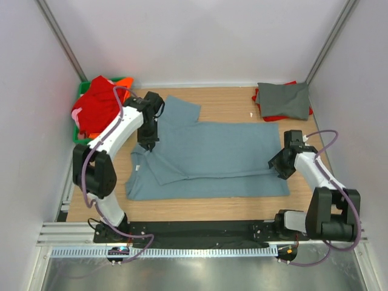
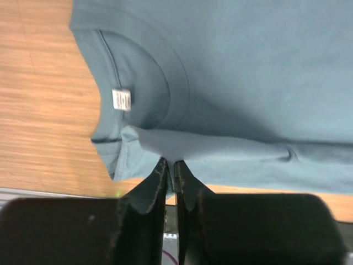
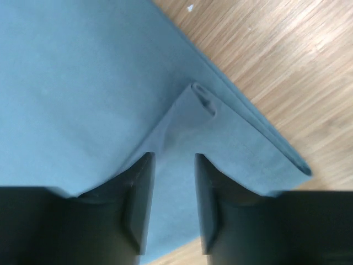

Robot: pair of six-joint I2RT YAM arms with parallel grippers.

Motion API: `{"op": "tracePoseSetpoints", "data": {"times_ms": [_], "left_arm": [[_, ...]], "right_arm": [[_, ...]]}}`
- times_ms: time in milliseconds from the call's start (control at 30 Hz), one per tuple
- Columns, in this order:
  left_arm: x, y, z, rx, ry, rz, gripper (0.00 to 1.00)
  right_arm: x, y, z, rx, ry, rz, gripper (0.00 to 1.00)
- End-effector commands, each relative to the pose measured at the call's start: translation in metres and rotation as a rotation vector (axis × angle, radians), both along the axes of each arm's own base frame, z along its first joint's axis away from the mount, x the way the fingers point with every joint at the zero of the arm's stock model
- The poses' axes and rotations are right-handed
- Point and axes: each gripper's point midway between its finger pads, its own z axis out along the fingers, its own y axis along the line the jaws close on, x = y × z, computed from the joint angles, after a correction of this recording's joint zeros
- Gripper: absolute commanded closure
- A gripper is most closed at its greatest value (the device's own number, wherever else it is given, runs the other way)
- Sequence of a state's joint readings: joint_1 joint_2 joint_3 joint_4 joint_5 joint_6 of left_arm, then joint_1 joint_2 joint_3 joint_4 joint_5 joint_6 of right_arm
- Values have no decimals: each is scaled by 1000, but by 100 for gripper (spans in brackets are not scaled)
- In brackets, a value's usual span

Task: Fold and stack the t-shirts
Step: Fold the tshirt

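Observation:
The dusty blue-grey t-shirt (image 1: 212, 157) lies spread on the wooden table, collar to the left, with its near long edge folded over. My left gripper (image 1: 148, 144) is shut on a raised fold of this shirt beside the collar. In the left wrist view the fingertips (image 2: 163, 168) pinch the cloth, and the collar with its white label (image 2: 121, 99) lies just beyond. My right gripper (image 1: 280, 167) is at the shirt's right end. In the right wrist view it (image 3: 174, 157) stands open over the blue-grey shirt (image 3: 83, 83), with a folded corner (image 3: 204, 99) just ahead of the fingers.
A green plastic crate (image 1: 80, 91) at the back left holds red and orange shirts (image 1: 97, 109). A folded darker grey shirt (image 1: 283, 100) lies on a red one (image 1: 273, 117) at the back right. Bare wood (image 1: 182, 209) shows along the near edge.

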State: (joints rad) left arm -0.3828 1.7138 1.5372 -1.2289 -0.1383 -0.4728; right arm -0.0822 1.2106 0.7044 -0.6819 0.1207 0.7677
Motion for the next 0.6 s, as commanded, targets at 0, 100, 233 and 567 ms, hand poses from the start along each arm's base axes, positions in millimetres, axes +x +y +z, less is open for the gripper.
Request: {"op": "tracePoseSetpoints", "data": {"times_ms": [0,100,233,567], "left_arm": [[28,16,-12,58,17,25,88],[40,27,-15,79,31,69,50],[48,41,19,114,-68,105,16],[-32,34,34,-121,-221,204,19]], "right_arm": [[36,-3,0,13,-60,-2,44],[40,-8,-7,-8,-20,-3,15],[47,-20,22,-76,-81,-11,11],[50,45,131,-12,-455,236,7]]}}
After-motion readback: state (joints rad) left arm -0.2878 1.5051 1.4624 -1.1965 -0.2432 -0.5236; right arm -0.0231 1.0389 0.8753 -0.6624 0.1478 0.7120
